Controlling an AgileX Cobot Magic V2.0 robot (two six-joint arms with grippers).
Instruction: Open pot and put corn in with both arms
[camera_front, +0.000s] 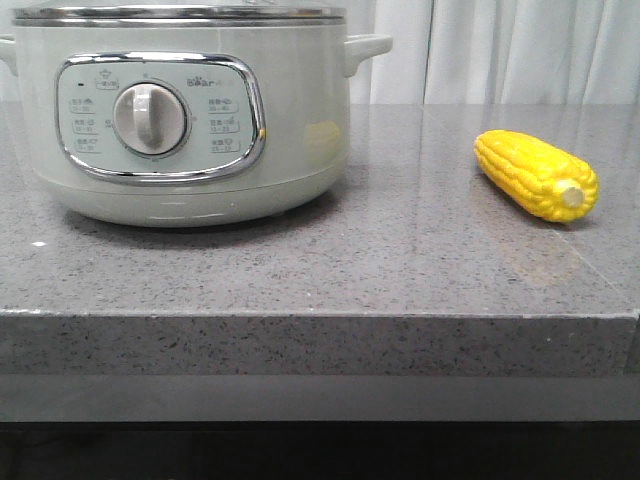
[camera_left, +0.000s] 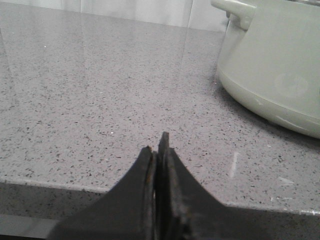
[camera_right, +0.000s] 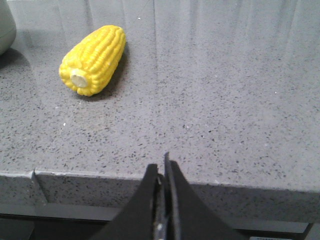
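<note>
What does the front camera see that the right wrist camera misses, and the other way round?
Only the front view shows the pot's control panel with its dial, a side handle and the steel lid rim. Only the right wrist view shows the right gripper, its jaws shut, at the counter's near edge. Both show the corn lying on the grey counter, stub end toward the camera; the wrist view catches just a sliver of the pot.

Kitchen-style setup, possibly staged: speckled grey stone countertop (camera_front: 400, 270) with squared front edge, white curtain (camera_front: 520, 50) at 12 o'clock behind, electric cooker (camera_front: 180, 110) at 10 o'clock.
</note>
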